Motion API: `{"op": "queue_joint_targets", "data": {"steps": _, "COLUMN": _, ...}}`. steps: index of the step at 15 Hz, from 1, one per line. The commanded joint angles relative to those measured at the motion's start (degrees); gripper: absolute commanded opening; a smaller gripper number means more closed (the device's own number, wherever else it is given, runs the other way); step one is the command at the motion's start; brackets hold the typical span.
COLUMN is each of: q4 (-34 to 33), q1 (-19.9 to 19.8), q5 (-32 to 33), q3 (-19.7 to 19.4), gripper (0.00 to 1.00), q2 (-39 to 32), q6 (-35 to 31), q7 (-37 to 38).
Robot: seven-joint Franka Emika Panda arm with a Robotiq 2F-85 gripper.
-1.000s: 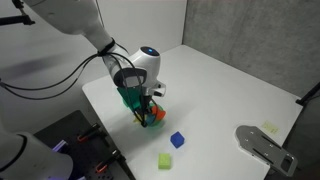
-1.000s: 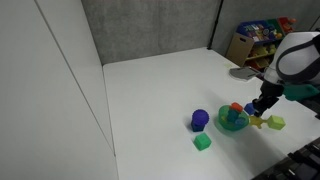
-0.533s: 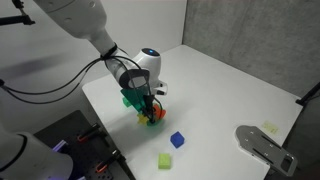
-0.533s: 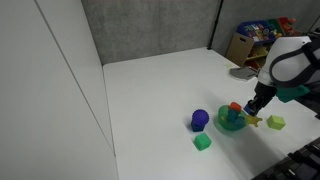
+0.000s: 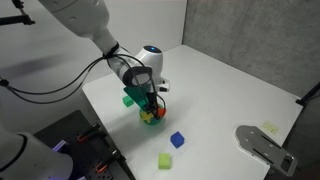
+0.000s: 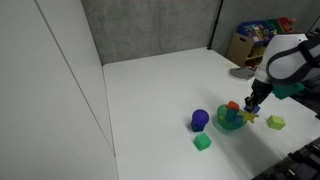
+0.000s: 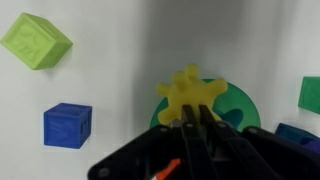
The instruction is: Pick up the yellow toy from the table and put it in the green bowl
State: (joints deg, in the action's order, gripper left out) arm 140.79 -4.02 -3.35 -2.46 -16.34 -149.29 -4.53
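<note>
The yellow toy [image 7: 190, 93], knobbly and star-like, is pinched between my gripper's [image 7: 196, 112] shut fingers. It hangs over the near rim of the green bowl [image 7: 238, 103]. In an exterior view the gripper [image 5: 150, 102] stands over the bowl [image 5: 150, 117] near the table's front edge. In an exterior view the bowl [image 6: 232, 120] sits under the gripper [image 6: 250, 108], with the yellow toy [image 6: 250, 116] at its edge. An orange piece shows at the bowl [image 6: 235, 106].
A lime cube [image 7: 36, 40] and a blue cube [image 7: 67, 125] lie to the left in the wrist view. A green block [image 7: 310, 93] and a dark blue object [image 7: 297, 133] are at right. In an exterior view a purple and blue object [image 6: 199, 119] and green cube [image 6: 202, 142] lie left of the bowl.
My gripper has kept hold of the yellow toy and moved it a little sideways over the bowl's rim. The other blocks have not moved.
</note>
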Motion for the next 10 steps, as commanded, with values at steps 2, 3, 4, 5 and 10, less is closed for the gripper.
{"op": "queue_joint_targets", "data": {"steps": 2, "q4": -1.4, "q1": 0.9, "q5": 2.2, "q3": -0.5, "gripper": 0.03, "q2": -0.3, "q6": -0.2, "q7": 2.1}}
{"op": "queue_joint_targets", "data": {"steps": 3, "q4": -1.4, "q1": 1.0, "q5": 2.6, "q3": -0.6, "gripper": 0.03, "q2": -0.4, "q6": -0.2, "q7": 2.3}}
{"op": "queue_joint_targets", "data": {"steps": 4, "q4": -1.4, "q1": 1.1, "q5": 2.8, "q3": -0.6, "gripper": 0.03, "q2": -0.5, "q6": -0.3, "q7": 2.5}}
{"op": "queue_joint_targets", "data": {"steps": 5, "q4": -1.4, "q1": 1.5, "q5": 3.5, "q3": -0.7, "gripper": 0.03, "q2": -0.7, "q6": -0.3, "q7": 3.0}}
{"op": "queue_joint_targets", "data": {"steps": 10, "q4": -1.5, "q1": 3.3, "q5": 7.6, "q3": -1.4, "gripper": 0.03, "q2": -0.9, "q6": -0.1, "q7": 6.2}}
